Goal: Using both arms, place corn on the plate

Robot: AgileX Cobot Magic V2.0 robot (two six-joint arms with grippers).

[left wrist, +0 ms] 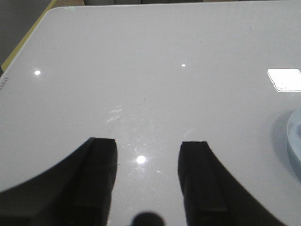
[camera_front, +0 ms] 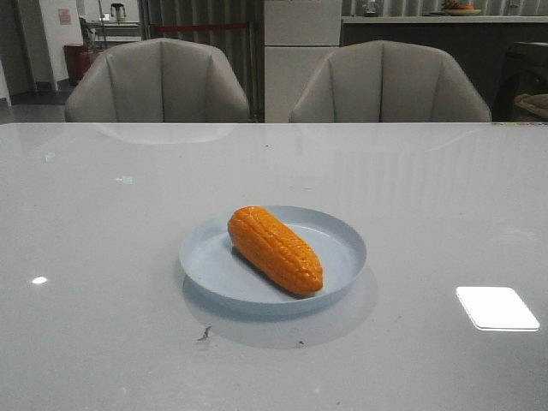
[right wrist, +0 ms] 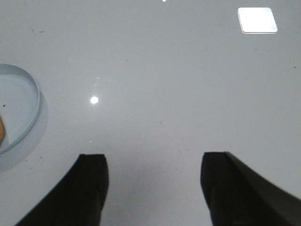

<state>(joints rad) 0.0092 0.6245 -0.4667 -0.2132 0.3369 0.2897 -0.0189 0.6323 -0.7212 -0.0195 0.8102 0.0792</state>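
The orange corn [camera_front: 276, 249] lies diagonally on the pale blue plate [camera_front: 342, 254] at the middle of the table. Neither arm shows in the front view. My left gripper [left wrist: 148, 143] is open and empty over bare table, with the plate's rim [left wrist: 294, 141] at the edge of the left wrist view. My right gripper [right wrist: 154, 157] is open and empty over bare table. In the right wrist view the plate [right wrist: 23, 101] sits off to one side, with a sliver of the corn [right wrist: 2, 132] at the frame edge.
The white glossy table [camera_front: 103, 214] carries bright light reflections [camera_front: 497, 307]. Two grey chairs [camera_front: 157, 81] stand behind its far edge. The table's corner and edge show in the left wrist view [left wrist: 42, 21].
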